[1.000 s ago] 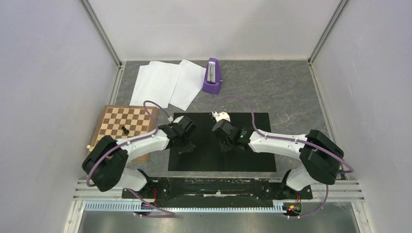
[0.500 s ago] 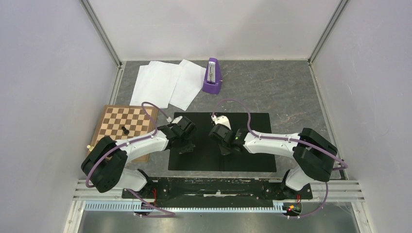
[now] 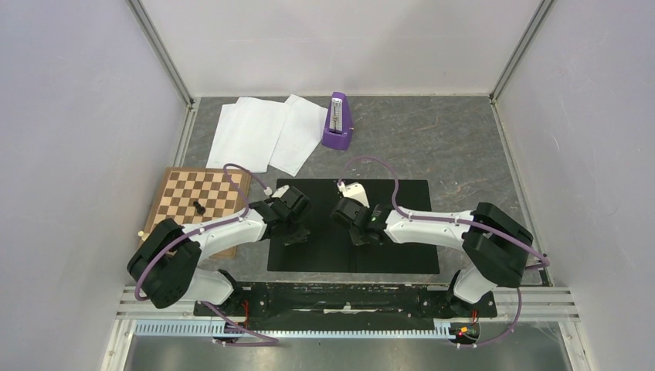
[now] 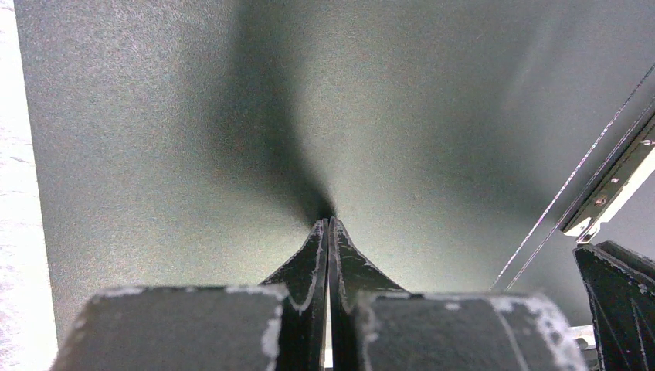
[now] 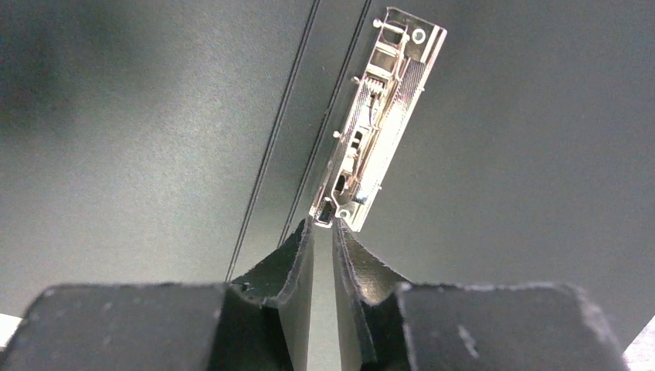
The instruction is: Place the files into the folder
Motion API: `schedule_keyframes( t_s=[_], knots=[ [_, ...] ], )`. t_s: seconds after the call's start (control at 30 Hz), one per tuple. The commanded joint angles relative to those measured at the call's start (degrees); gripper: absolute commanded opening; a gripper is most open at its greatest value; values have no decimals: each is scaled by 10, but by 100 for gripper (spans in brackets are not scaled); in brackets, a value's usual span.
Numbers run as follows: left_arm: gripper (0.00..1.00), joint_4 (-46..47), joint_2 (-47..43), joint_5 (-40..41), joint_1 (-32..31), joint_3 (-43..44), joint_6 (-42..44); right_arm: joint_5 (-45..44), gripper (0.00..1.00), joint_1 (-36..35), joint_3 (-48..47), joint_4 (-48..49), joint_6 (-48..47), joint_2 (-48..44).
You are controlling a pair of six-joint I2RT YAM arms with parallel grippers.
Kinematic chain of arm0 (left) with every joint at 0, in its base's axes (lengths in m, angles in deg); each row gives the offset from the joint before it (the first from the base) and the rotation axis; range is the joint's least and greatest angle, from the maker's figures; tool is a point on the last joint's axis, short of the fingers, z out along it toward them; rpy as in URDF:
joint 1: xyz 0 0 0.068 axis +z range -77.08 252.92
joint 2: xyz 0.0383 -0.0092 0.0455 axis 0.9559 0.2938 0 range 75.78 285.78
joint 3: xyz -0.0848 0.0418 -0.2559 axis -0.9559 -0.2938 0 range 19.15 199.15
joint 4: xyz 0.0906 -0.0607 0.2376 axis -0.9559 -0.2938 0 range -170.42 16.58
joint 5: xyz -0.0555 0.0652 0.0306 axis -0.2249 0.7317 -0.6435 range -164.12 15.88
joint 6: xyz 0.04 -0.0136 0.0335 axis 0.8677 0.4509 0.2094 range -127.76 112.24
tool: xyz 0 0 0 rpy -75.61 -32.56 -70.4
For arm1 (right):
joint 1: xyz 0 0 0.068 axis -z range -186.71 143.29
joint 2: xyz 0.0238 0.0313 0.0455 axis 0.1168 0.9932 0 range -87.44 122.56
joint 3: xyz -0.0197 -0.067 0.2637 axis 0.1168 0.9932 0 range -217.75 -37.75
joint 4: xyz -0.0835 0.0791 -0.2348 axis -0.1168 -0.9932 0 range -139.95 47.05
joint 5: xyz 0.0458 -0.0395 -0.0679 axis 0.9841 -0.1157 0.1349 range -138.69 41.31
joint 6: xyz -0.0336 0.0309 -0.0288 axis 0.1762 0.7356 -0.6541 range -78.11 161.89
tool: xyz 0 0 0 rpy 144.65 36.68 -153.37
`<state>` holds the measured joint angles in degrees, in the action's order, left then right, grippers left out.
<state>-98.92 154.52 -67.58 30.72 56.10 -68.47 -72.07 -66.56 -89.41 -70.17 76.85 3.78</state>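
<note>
From above, my right gripper (image 3: 358,234) has slid slightly toward 6 o'clock, onto the spine of the open folder (image 3: 405,202). The files (image 3: 255,135) lie at 11 o'clock, not yet taken.

Left wrist: the left gripper (image 4: 328,224) stays fully closed, pressing the black inside.

Right wrist: the jaws have narrowed to a slit at the metal clip (image 5: 378,124). Whether they pinch it, I cannot tell. I think the clip comes first.

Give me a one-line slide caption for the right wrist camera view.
Right gripper, jaws nearly together, at the near end of the metal spine clip inside the open black folder.
</note>
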Motion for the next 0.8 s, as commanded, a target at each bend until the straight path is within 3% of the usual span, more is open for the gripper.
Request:
schedule_keyframes(
  t_s=[0.0, 0.27, 0.77],
  knots=[
    [2, -35, 30, 36, 1, -36, -14, -15, 17, -2, -32, 5, 7, 9],
    [2, -40, 27, 42, 1, -42, -20, -27, 11, -2, -25, -8, 11, 16],
    [2, -51, 42, 55, 5, -43, -31, -36, 11, -2, 35, -18, 23, 19]
  ],
)
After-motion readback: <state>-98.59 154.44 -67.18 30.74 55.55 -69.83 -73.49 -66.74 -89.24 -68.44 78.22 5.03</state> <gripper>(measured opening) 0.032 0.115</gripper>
